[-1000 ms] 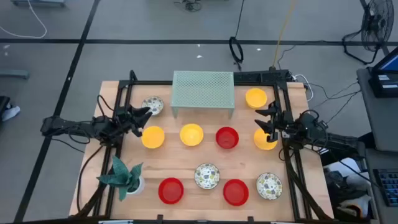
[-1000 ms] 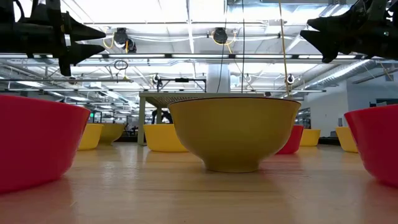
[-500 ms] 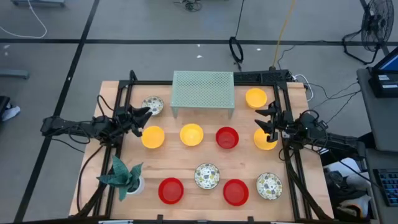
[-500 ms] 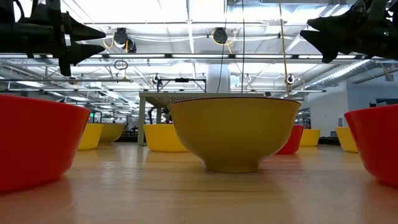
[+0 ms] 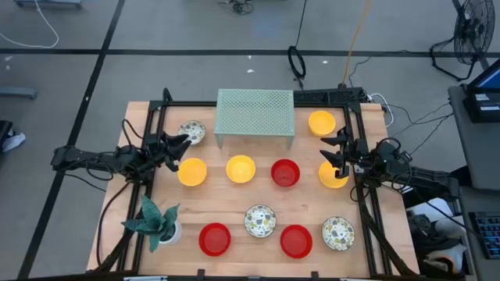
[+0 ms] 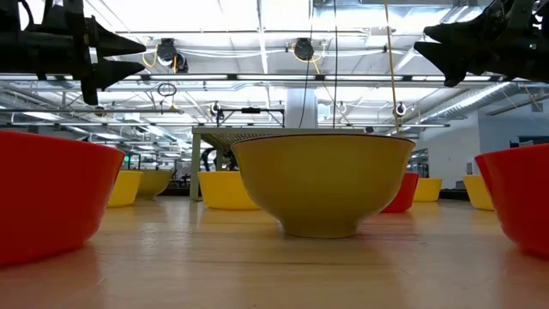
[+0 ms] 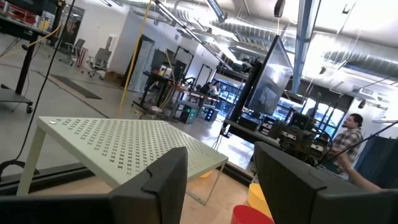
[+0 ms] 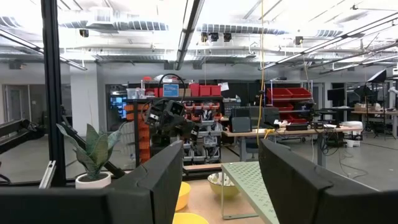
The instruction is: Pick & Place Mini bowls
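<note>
Nothing has moved since the earlier frames: both arms hang where they were, clear of the table. Left gripper hovers at the table's left edge, fingers apart and empty, between a speckled bowl and a yellow bowl. Right gripper hovers at the right edge, fingers apart and empty, partly over a yellow bowl, with another yellow bowl behind it.

Bowls lie in rows. The middle row also has a yellow bowl and a red bowl. The front row runs red, speckled, red, speckled.

A green rack stands at the back centre, between the two grippers. A plant sits at the front left corner. A black frame borders the table by each arm.
</note>
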